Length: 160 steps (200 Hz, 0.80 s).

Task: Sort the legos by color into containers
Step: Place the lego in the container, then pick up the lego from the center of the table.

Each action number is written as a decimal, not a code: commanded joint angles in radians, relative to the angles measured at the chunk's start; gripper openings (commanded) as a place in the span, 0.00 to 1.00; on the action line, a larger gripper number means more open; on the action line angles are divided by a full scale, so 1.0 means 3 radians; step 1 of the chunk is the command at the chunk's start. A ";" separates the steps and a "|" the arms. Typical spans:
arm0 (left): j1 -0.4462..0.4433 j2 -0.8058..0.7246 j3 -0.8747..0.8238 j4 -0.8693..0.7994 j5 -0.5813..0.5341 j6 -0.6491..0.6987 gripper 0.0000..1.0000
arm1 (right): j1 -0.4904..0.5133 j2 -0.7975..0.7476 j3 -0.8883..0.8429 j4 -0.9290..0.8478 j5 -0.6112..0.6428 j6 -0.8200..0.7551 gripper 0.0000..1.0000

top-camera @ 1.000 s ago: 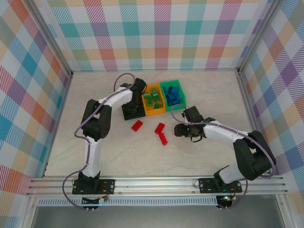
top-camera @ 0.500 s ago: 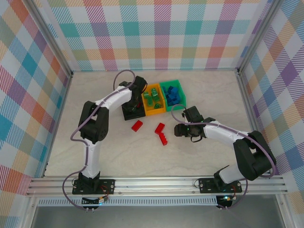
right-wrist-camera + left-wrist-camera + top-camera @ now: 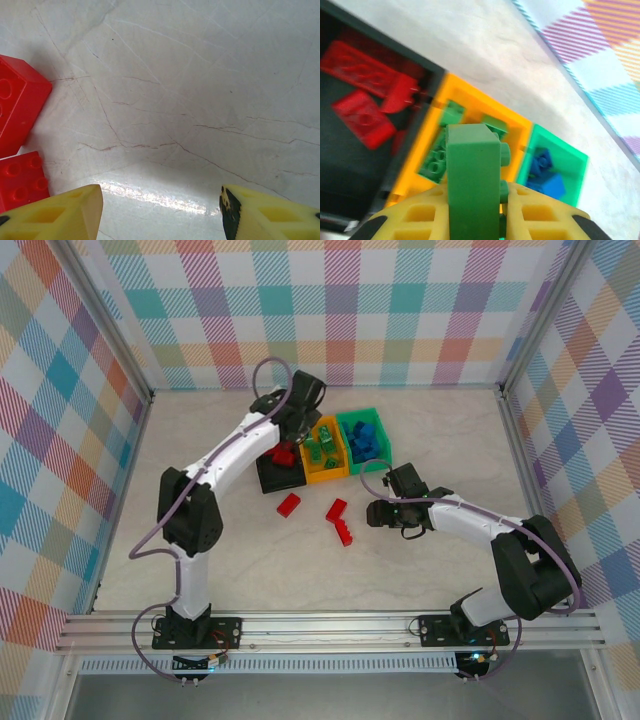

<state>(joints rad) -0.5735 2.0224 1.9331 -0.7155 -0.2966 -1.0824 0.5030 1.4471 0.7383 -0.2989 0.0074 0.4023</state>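
— What is seen around the edges?
— A pale, veined table (image 3: 430, 435) is enclosed on three sides by pastel checked walls (image 3: 340, 310).
— And in front?
— A ribbed metal rail (image 3: 330, 625) is laid across, and metal posts (image 3: 108, 325) are set at the back corners.

A brick (image 3: 472, 180) sits clamped in the left pincer (image 3: 475, 212). The middle bin (image 3: 480, 102) is just ahead of it, the left-hand bin (image 3: 345, 175) off to its left and the right-hand bin (image 3: 567, 159) to its right. Left of the right pincer (image 3: 160, 200), two bricks (image 3: 17, 107) lie close together on the table (image 3: 200, 100).
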 commanded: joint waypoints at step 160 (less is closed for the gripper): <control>-0.0149 -0.1400 -0.2488 0.2202 0.0365 0.1469 0.56 | 0.0099 0.0070 0.0083 0.0066 -0.0576 0.0128 0.64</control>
<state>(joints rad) -0.6201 1.7157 1.3167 -0.2382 -0.2211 -0.7124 0.5076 1.4654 0.7349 -0.2886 -0.0956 0.4141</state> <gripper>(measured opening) 0.562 0.643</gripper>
